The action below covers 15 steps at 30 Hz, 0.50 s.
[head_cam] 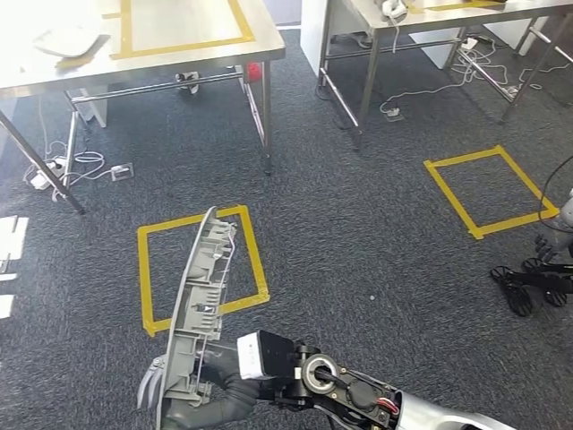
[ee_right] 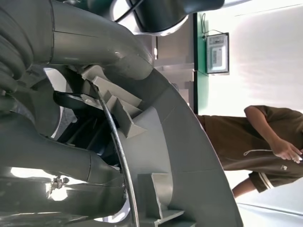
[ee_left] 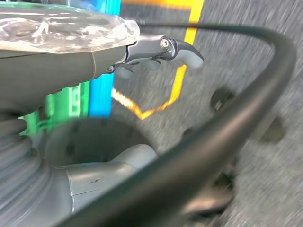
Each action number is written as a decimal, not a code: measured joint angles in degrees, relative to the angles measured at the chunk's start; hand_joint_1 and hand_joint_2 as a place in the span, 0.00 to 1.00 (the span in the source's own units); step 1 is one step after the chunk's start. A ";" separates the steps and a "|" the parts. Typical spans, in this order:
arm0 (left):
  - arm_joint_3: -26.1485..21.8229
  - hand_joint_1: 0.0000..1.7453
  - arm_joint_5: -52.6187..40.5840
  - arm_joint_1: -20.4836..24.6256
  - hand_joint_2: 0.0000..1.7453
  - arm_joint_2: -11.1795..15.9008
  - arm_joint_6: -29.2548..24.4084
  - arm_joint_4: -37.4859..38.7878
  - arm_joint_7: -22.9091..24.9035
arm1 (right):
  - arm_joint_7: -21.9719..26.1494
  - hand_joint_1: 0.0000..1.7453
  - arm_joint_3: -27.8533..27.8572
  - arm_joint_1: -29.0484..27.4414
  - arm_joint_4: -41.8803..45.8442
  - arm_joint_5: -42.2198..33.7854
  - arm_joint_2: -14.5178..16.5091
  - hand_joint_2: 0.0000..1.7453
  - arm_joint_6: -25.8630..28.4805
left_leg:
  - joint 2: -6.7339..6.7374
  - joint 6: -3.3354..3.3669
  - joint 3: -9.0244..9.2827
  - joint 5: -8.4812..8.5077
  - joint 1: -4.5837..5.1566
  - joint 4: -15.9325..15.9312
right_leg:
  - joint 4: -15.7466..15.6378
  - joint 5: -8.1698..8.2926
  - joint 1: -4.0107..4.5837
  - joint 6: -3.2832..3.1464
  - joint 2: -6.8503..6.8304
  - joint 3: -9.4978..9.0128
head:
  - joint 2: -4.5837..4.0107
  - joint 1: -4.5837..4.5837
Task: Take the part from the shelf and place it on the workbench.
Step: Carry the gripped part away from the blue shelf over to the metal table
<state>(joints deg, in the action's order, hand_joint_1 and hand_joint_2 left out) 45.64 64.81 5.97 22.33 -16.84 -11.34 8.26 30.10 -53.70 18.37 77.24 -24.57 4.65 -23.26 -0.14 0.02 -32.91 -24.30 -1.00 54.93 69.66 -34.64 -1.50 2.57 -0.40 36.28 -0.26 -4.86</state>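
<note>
Closest to the head camera, the right hand (head_cam: 202,385) is gripping the part (head_cam: 200,305), a long grey plastic trim piece with ribs and a thin wire along its inner side. Its fingers are wrapping around the lower end of the part, and the long upper end is standing up and leaning a little forward, so most of the piece is free above the grip. In the right wrist view the same part (ee_right: 178,156) is sitting against the thick grey thumb (ee_right: 89,42), and a person (ee_right: 257,142) in a brown shirt is standing behind it.

Seen from the head, the part is rising in front of a yellow tape square (head_cam: 145,269) on the dark carpet. Beyond that square, the workbench (head_cam: 267,40) with its own yellow marking is standing well apart, and the part is not yet on it.

The left hand (ee_left: 157,52) is hanging over the carpet with its fingers stretched out rather straight and nothing in them, so I judge it empty.

I think the main risk is the low grip: the tall free end could swing or twist in the fingers while the robot is walking, or strike the bench edge before it is lowered. Cables on the floor under the workbench could also disturb the steps.
</note>
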 joint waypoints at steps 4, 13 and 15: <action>-0.02 0.00 0.00 0.02 1.00 -0.11 0.01 0.00 0.00 | -0.02 1.00 -0.30 0.03 -0.37 0.00 0.01 1.00 -0.14 | -0.96 -0.06 0.60 -0.30 0.13 0.05 | -2.44 4.00 0.03 -0.47 0.31 -0.65 | 0.00 -0.27; -0.02 0.00 -0.07 0.04 1.00 0.20 0.18 0.00 0.00 | 0.03 1.00 -0.54 0.57 -0.56 -0.12 0.23 1.00 -0.21 | -1.19 -2.42 -1.19 -2.24 -0.01 3.26 | -14.84 8.29 -0.03 -2.32 1.09 -6.37 | 0.00 0.88; -0.02 0.00 -0.33 0.05 1.00 0.25 0.58 0.00 -0.01 | 0.05 1.00 -0.55 0.63 -0.58 -0.35 0.29 1.00 -0.21 | -0.55 -2.78 -4.92 -5.90 -0.10 10.79 | -15.01 8.40 -0.02 -2.53 0.63 -6.38 | 0.00 1.75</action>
<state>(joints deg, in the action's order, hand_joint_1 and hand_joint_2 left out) 45.62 64.48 6.03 22.58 -16.26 -11.34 8.25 30.15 -54.25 19.00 76.66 -24.92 4.94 -23.47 -0.69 -2.75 -37.83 -30.20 -1.10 65.72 54.65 -26.24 -1.53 0.03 0.23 29.91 -0.26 -3.11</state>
